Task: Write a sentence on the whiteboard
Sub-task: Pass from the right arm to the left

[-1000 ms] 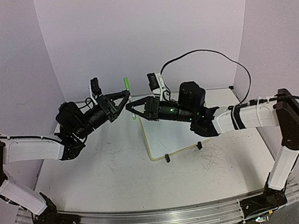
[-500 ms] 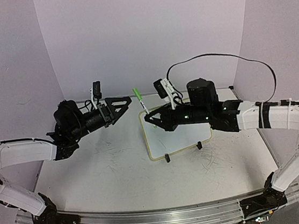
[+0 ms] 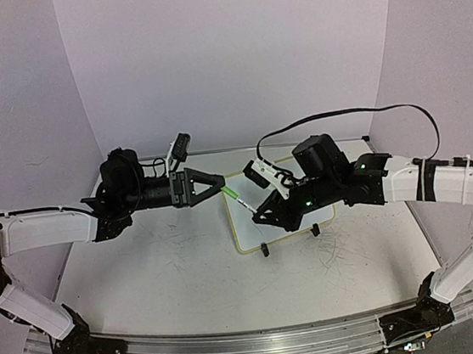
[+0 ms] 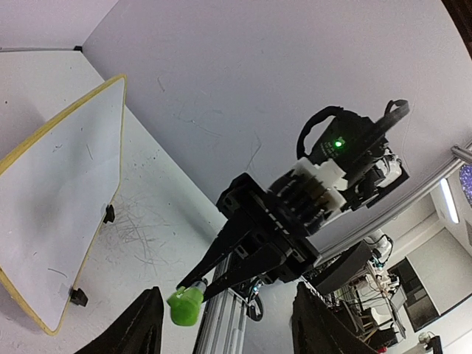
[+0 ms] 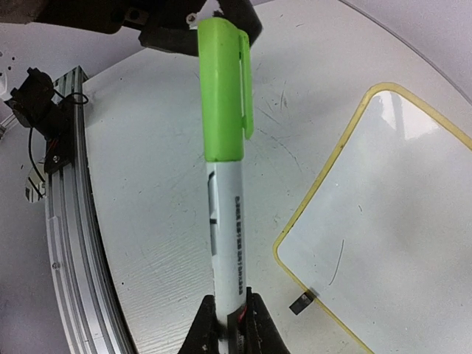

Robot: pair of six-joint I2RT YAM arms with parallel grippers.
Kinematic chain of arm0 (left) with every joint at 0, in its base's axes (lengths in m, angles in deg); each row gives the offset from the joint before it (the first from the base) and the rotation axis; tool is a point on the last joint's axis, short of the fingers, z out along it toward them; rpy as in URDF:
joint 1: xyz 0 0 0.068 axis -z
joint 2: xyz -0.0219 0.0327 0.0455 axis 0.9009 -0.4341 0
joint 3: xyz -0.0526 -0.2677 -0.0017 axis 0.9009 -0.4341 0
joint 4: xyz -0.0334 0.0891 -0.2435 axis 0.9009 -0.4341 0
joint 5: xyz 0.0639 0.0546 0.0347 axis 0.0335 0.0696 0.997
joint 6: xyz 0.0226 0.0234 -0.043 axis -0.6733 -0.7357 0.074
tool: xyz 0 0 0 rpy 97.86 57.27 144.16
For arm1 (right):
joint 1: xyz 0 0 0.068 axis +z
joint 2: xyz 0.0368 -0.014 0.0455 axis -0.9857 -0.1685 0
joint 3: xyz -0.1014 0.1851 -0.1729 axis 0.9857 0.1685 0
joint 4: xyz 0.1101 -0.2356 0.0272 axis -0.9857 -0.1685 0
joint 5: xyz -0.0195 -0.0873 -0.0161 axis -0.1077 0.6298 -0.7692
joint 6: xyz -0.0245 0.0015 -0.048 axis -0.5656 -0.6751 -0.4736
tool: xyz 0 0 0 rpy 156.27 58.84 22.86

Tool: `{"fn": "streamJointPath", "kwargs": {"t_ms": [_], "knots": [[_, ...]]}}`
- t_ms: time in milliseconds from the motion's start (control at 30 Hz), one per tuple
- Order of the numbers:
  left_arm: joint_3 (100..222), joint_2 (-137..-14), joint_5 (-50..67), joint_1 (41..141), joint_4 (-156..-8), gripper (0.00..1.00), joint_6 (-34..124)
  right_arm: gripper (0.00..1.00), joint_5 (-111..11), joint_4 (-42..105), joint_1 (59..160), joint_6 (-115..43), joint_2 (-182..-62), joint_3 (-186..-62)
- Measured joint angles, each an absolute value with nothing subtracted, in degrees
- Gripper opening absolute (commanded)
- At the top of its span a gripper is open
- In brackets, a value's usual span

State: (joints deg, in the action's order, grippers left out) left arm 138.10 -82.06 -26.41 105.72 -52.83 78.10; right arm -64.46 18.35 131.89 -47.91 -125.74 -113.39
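My right gripper is shut on the lower end of a white marker. The marker's green cap points left, into my left gripper. That gripper is open, and the cap hangs between its fingers without touching them. The whiteboard, yellow-rimmed with small black clips at its edge, lies under and behind the right gripper. Its face shows only a few faint strokes; the sentence is not written yet.
The white tabletop is scuffed with grey scribbles. An aluminium rail runs along the near edge. White walls close in the back and sides. A black cable loops above the right arm.
The left gripper let go of the upright marker and opened. The right gripper closed on it and tipped it down to the left, and the cap now sits between the left fingers.
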Motion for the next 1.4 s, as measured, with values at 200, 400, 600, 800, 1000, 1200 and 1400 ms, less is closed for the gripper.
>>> {"fn": "streamJointPath", "kwargs": {"t_ms": [200,400,600,800,1000,1200,1400], "knots": [[139.26,-85.46,-27.92,105.72,-55.69,0.45,78.02,0.0,-65.01,17.06,131.89,-49.44,-125.74,-113.45],[139.62,-85.6,-28.14,105.72,-57.63,0.37,77.06,0.0,-65.19,16.71,131.89,-50.17,-125.74,-113.71],[140.48,-85.96,-28.17,105.72,-58.68,0.26,77.02,0.0,-65.15,15.87,132.11,-50.35,-125.76,-114.61],[140.66,-85.95,-27.84,105.96,-58.78,0.04,76.44,0.02,-64.88,15.34,132.07,-50.3,-126.04,-114.73],[140.66,-85.43,-25.47,105.95,-58.79,0.0,75.67,0.78,-64.31,17.55,132.11,-46.16,-126.09,-114.75],[140.64,-82.01,-18.86,105.83,-59.02,0.0,75.98,0.98,-64.11,34.05,132.09,-29.1,-123.37,-108.43],[139.39,-81.36,-16.4,105.85,-51.74,0.0,82.05,0.98,-62.98,58.45,131.38,-8.3,-119.15,-96.18]]}}
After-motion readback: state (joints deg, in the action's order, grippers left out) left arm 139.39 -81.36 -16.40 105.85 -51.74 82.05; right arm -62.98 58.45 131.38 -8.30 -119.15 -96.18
